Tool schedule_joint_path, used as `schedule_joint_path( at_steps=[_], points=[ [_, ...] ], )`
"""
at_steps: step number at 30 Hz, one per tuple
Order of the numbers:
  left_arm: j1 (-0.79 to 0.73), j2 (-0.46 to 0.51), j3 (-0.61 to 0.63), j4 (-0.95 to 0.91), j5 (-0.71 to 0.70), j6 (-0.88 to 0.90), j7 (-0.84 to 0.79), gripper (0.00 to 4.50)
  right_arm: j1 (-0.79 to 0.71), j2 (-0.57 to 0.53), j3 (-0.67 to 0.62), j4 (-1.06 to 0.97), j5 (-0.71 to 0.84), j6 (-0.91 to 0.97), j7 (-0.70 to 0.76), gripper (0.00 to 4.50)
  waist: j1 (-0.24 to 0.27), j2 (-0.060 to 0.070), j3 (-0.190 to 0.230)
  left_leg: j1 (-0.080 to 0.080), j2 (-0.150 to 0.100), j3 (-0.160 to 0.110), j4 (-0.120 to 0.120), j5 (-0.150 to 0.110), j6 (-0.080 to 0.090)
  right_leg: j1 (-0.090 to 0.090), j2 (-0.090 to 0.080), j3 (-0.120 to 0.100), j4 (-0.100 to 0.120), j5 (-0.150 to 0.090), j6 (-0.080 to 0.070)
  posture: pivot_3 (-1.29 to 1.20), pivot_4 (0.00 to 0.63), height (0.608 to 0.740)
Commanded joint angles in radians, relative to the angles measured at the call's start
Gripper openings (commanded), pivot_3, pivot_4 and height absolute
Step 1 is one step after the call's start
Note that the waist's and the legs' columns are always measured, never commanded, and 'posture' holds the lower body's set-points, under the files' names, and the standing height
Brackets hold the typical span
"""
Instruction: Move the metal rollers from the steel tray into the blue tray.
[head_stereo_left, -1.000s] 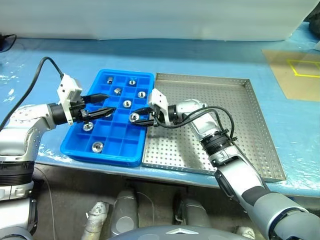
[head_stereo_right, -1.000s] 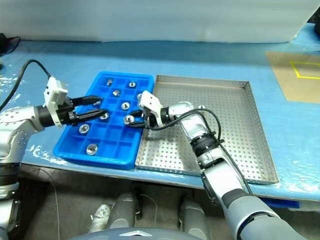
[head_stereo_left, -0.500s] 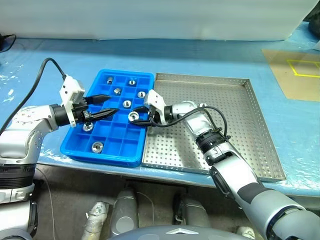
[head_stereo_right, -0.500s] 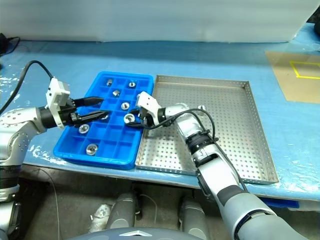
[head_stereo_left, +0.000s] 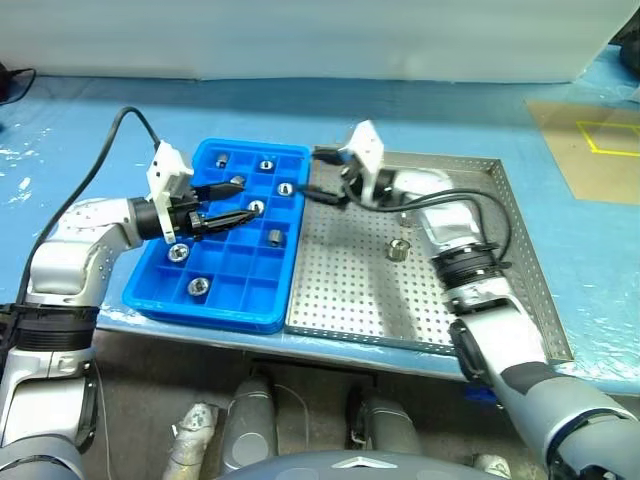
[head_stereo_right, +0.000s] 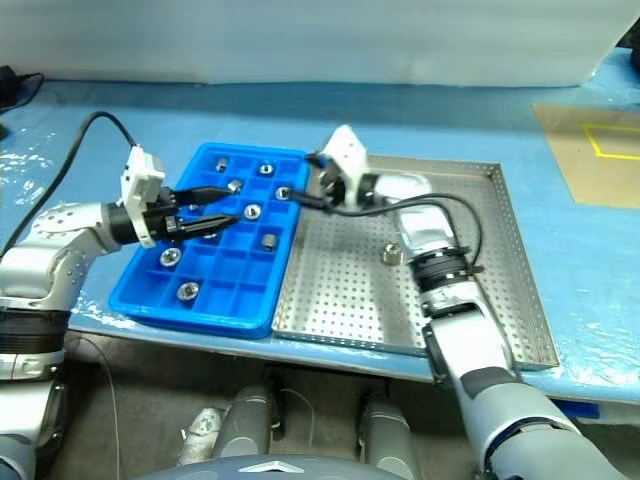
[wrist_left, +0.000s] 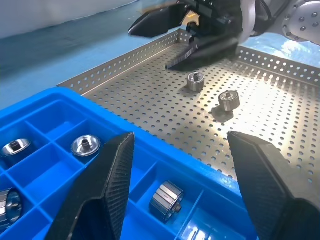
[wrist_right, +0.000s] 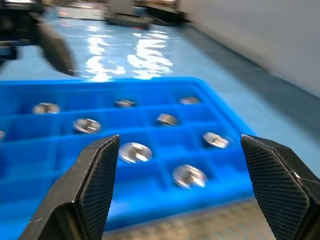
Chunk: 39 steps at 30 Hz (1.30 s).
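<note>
The blue tray (head_stereo_left: 160, 285) lies left of the steel tray (head_stereo_left: 480, 210). Several metal rollers sit in its compartments, one lying on its side (head_stereo_left: 272, 237). Two rollers (wrist_left: 195, 80) (wrist_left: 228, 100) rest on the steel tray's perforated floor. One of them shows beside the right forearm in the head view (head_stereo_left: 398, 249). My right gripper (head_stereo_left: 315, 172) hovers open and empty over the steel tray's far left corner, pointing towards the blue tray (wrist_right: 150, 150). My left gripper (head_stereo_left: 243, 200) is open and empty above the blue tray's middle.
Both trays sit on a blue-covered table near its front edge. A tan mat with yellow lines (head_stereo_left: 590, 150) lies at the far right. A white panel (head_stereo_left: 300, 40) runs along the back. A black cable (head_stereo_left: 95, 185) loops over the left arm.
My right gripper opened and left its roller in a blue tray compartment. It then swung up and to the right, to the steel tray's far left corner. My left gripper edged right.
</note>
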<state>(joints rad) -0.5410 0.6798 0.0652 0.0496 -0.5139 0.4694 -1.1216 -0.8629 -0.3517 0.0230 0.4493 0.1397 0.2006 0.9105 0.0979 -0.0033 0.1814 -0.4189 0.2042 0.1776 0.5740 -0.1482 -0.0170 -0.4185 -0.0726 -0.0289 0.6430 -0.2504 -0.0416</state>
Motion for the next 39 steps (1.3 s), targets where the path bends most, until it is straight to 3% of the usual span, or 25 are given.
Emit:
schedule_joint_path(
  at_steps=[1, 5, 10, 19, 32, 35, 39],
  points=[
    [-0.038, -0.02, -0.02, 0.01, 0.009, -0.028, -0.02, 3.15, 0.098, -0.081, -0.074, -0.154, 0.055, 0.089, -0.019, 3.97, -0.001, 0.0, 0.0, 0.0, 0.0, 0.0, 0.0, 0.0, 0.0, 0.0, 0.0, 0.0, 0.0, 0.0, 0.0, -0.04, 0.15, 0.74],
    [-0.058, -0.04, -0.042, 0.051, 0.023, -0.045, -0.041, 3.15, 0.34, -0.171, -0.104, -0.506, 0.154, 0.297, -0.011, 3.97, -0.008, 0.0, 0.0, 0.001, 0.0, 0.0, -0.001, 0.0, 0.0, 0.0, 0.005, 0.0, 0.0, 0.002, 0.004, -0.09, 0.15, 0.74],
    [-0.085, -0.062, -0.071, 0.114, 0.048, -0.069, -0.063, 3.15, 0.486, -0.17, -0.092, -0.622, 0.158, 0.368, -0.085, 3.97, -0.032, 0.001, 0.0, 0.005, 0.004, 0.0, -0.003, 0.002, -0.003, 0.0, 0.013, 0.004, 0.0, 0.002, 0.002, -0.14, 0.15, 0.74],
    [-0.133, -0.078, -0.085, 0.177, 0.075, -0.087, -0.09, 3.15, 0.534, -0.124, -0.057, -0.451, 0.111, 0.291, -0.154, 3.97, -0.033, 0.001, 0.0, 0.016, 0.004, 0.0, -0.003, 0.003, -0.005, 0.01, 0.013, 0.006, -0.003, 0.002, -0.005, -0.15, 0.15, 0.74],
    [-0.116, -0.063, -0.068, 0.162, 0.083, -0.08, -0.082, 3.15, 0.489, -0.075, -0.024, -0.187, 0.047, 0.128, -0.2, 3.97, -0.036, 0.001, 0.0, 0.017, 0.004, 0.0, -0.004, 0.003, -0.005, 0.012, 0.012, 0.006, -0.004, 0.002, -0.005, -0.12, 0.15, 0.74],
    [-0.109, -0.061, -0.066, 0.154, 0.081, -0.077, -0.079, 3.15, 0.483, -0.074, -0.021, -0.173, 0.039, 0.109, -0.203, 3.4, -0.035, 0.001, 0.0, 0.017, 0.004, 0.0, -0.003, 0.003, -0.005, 0.012, 0.012, 0.006, -0.004, 0.002, -0.005, -0.11, 0.15, 0.74],
    [-0.1, -0.059, -0.064, 0.145, 0.08, -0.075, -0.075, 3.15, 0.478, -0.071, -0.023, -0.178, 0.05, 0.099, -0.184, 2.08, -0.035, 0.001, 0.0, 0.017, 0.004, 0.0, -0.004, 0.003, -0.005, 0.012, 0.013, 0.006, -0.004, 0.002, -0.005, -0.11, 0.15, 0.74]
  ],
)
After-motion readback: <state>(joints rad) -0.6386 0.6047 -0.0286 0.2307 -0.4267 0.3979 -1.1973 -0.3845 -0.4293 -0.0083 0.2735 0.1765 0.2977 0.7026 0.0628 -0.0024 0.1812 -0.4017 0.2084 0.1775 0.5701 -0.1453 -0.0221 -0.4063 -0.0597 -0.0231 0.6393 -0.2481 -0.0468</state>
